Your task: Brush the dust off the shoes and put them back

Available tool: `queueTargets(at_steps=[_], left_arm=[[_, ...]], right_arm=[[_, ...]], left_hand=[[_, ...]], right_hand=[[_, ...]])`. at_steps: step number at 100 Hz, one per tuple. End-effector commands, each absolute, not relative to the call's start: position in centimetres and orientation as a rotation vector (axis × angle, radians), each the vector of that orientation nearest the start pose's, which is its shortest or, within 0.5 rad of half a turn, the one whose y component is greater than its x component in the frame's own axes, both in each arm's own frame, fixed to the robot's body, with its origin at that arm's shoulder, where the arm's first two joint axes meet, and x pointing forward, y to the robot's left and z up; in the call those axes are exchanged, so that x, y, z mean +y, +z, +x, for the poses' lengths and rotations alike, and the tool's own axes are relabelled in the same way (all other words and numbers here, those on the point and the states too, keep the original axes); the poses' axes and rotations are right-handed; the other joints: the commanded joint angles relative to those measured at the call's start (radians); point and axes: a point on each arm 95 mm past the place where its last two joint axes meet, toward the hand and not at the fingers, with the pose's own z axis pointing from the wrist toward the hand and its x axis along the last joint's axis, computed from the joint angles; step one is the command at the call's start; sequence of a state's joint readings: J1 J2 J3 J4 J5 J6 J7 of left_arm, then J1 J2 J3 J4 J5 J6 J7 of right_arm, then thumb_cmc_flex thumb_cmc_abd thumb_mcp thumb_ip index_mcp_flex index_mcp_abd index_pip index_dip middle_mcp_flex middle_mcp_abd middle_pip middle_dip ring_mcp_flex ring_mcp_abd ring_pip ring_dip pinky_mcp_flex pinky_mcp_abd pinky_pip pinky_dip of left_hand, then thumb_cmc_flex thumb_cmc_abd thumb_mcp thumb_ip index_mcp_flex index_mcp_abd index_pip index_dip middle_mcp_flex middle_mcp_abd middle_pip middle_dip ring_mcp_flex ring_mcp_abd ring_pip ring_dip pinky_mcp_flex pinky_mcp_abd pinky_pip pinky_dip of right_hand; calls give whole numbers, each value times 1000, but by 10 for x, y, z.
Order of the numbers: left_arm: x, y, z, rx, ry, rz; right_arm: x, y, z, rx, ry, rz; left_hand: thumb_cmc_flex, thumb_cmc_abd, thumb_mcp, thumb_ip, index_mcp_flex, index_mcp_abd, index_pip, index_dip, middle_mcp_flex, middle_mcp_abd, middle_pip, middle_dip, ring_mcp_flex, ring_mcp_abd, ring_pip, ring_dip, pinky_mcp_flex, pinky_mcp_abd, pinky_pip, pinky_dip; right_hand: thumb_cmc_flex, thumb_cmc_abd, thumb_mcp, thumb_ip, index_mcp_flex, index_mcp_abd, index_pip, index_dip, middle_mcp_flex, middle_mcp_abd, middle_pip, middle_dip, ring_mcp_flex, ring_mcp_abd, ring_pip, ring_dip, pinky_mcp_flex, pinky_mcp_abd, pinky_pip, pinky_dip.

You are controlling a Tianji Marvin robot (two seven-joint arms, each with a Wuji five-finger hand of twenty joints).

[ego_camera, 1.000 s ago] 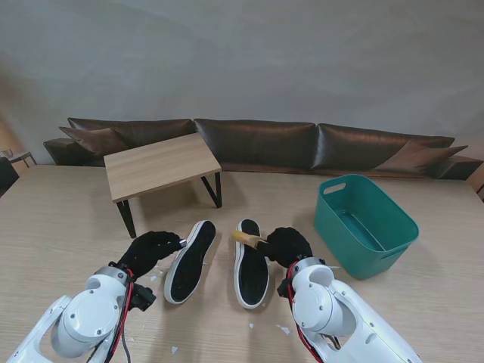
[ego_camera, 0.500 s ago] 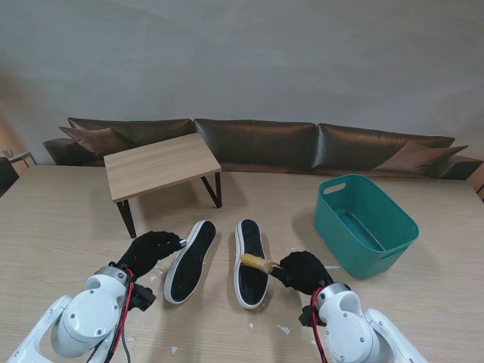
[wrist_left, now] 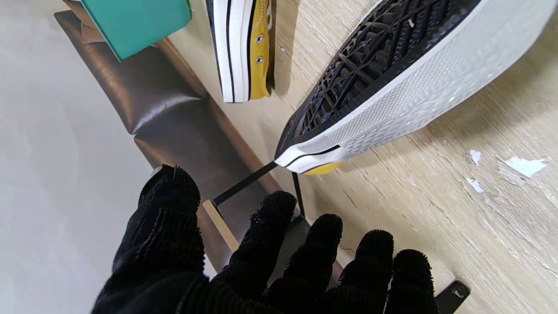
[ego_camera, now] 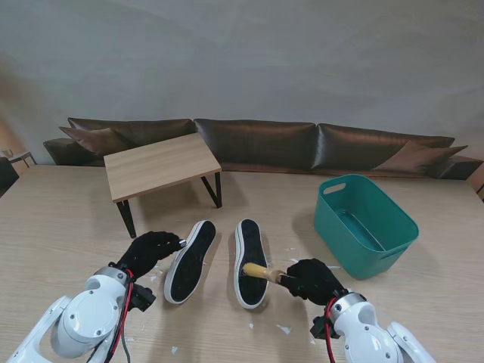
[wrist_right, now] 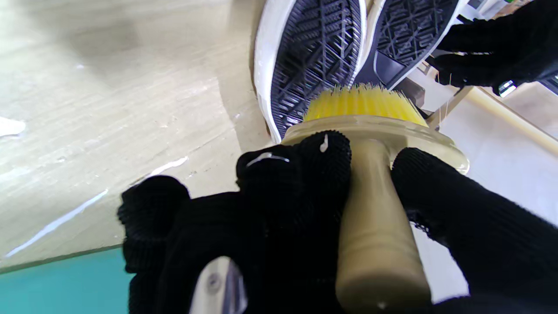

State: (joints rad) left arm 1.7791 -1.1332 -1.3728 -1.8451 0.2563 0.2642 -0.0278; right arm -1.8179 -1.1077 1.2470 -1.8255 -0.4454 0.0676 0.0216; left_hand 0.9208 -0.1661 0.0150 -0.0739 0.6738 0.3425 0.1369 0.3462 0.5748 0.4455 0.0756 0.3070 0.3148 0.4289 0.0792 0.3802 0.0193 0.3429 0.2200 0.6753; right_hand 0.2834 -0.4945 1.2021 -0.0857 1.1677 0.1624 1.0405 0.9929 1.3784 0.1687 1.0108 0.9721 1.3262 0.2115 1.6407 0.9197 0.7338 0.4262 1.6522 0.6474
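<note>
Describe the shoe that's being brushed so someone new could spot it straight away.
Start at the teal tub on the right of the table, then look left to two upturned shoes. It is the right shoe, nearer the tub, with the yellow brush in the right hand on its black sole.

A teal tub (ego_camera: 366, 224) sits on the right of the pale wood tabletop (ego_camera: 60, 219), open side up, with a handle slot cut in its far rim. On the left stands a small low table (ego_camera: 160, 165) with a light wooden top and thin black legs. Behind both, a long dark brown leather couch (ego_camera: 257, 142) runs along the far edge under a plain grey wall (ego_camera: 242, 60). White scraps (ego_camera: 283, 329) lie scattered on the near wood.
</note>
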Motion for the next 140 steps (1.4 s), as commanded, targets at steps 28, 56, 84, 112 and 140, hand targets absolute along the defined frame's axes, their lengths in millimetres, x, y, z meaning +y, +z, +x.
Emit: queueTargets(at_steps=[28, 56, 84, 112, 140], left_arm=[[19, -312, 354, 900, -1697, -2113], [19, -312, 354, 898, -1694, -2115], [19, -312, 353, 896, -1703, -2103], [19, -311, 350, 883, -1712, -2091], [18, -313, 352, 891, -1703, -2103]], right_arm=[[54, -301, 334, -1370, -2214, -2223], [89, -291, 345, -1290, -2317, -2242], [123, -301, 353, -1288, -2307, -2277], [150, -313, 362, -1265, -2276, -2335], [175, -322, 374, -1252, -2263, -2390]], left_hand=[[36, 33, -25, 45, 19, 3, -2, 2, 8, 10, 0, 0, -8, 21, 5, 4, -9, -2, -29, 9], [36, 34, -25, 45, 20, 2, -2, 2, 7, 10, -1, 0, -9, 20, 5, 4, -9, -2, -29, 9], [36, 33, -25, 45, 20, 2, -2, 2, 8, 11, -1, 0, -7, 20, 6, 4, -8, -2, -28, 9], [37, 32, -25, 45, 24, 2, 0, 3, 12, 13, 1, 0, -5, 20, 6, 5, -7, 0, -28, 9], [35, 33, -25, 45, 25, 3, 1, 4, 14, 10, 1, 1, -3, 21, 7, 5, -5, 0, -28, 9]], right_hand=[[76, 28, 86, 18, 108, 90, 44, 22, 61, 29, 1, 2, -20, -76, 5, -1, 386, 32, 18, 20], [76, 26, 88, 18, 107, 91, 43, 22, 61, 31, -1, 3, -20, -73, 4, -2, 385, 35, 16, 19], [74, 25, 88, 17, 107, 91, 43, 22, 61, 30, -4, 4, -20, -74, 4, -2, 385, 36, 15, 19], [75, 25, 89, 16, 108, 91, 43, 22, 61, 31, -4, 6, -20, -75, 4, -2, 384, 38, 13, 19], [74, 24, 90, 16, 107, 92, 42, 22, 61, 31, -5, 7, -20, -72, 3, -2, 384, 44, 11, 20]])
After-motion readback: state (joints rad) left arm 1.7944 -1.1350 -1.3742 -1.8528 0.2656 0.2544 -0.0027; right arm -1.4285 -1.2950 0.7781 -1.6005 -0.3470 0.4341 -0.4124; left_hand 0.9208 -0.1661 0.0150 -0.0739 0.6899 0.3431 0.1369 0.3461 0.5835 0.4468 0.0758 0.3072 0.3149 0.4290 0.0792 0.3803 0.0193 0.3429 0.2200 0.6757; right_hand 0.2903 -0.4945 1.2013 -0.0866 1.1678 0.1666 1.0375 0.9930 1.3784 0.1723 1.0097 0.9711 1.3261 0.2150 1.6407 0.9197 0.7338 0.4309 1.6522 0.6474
